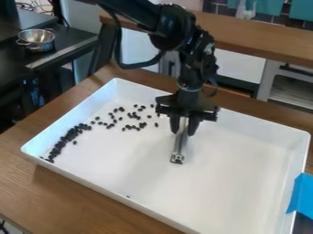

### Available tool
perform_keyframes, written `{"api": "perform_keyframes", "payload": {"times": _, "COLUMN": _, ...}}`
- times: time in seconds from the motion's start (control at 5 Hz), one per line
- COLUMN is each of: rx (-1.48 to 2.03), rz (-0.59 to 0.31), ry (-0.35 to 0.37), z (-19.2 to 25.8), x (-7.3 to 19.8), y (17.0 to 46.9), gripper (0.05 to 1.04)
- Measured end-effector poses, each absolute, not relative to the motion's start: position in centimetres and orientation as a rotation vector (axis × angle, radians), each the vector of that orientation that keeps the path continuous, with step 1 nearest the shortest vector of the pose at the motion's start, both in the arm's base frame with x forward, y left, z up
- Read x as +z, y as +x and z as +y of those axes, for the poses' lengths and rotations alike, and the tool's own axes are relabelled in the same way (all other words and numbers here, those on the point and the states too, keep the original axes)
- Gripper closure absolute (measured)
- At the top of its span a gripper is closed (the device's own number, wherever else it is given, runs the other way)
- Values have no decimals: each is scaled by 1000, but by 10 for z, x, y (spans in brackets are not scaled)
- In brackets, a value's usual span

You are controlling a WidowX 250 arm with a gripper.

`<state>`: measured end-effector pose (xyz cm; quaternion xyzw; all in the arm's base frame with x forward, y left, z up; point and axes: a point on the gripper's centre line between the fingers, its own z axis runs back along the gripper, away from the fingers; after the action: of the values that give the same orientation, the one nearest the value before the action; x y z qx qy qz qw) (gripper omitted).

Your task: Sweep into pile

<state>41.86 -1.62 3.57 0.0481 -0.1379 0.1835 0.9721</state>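
Risk: beans (72, 132) left behind.
The gripper (184, 129) was clamped on a tool (180, 147), right of the beans in the tray's (245, 160) left part; its narrow tip could have slipped between them.

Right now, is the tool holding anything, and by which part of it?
Yes: the tool grips a slim silver implement by its upper end, other end pointing down.

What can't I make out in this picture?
In the camera view:
- The top of the metal tool: hidden by the gripper.
- How many dark beans there are: too small and crowded.
- The near corner of the white tray: cut off by the bottom edge.
- The blue piece's far end: cut off at right.
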Motion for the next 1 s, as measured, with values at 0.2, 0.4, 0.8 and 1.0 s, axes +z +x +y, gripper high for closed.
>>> {"api": "perform_keyframes", "payload": {"times": 0.2, "rx": 374, "rz": -275, "ry": 95, "z": -5, "x": 35, "y": 419, "gripper": 742}}
{"api": "perform_keyframes", "payload": {"times": 0.4, "rx": 380, "rz": -267, "ry": 96, "z": 9, "x": 35, "y": 419, "gripper": 743}}
{"api": "perform_keyframes", "payload": {"times": 0.8, "rx": 410, "rz": -268, "ry": 101, "z": 41, "x": 42, "y": 422, "gripper": 744}}
{"api": "perform_keyframes", "payload": {"times": 1.0, "rx": 418, "rz": -270, "ry": 101, "z": 53, "x": 46, "y": 423, "gripper": 744}}
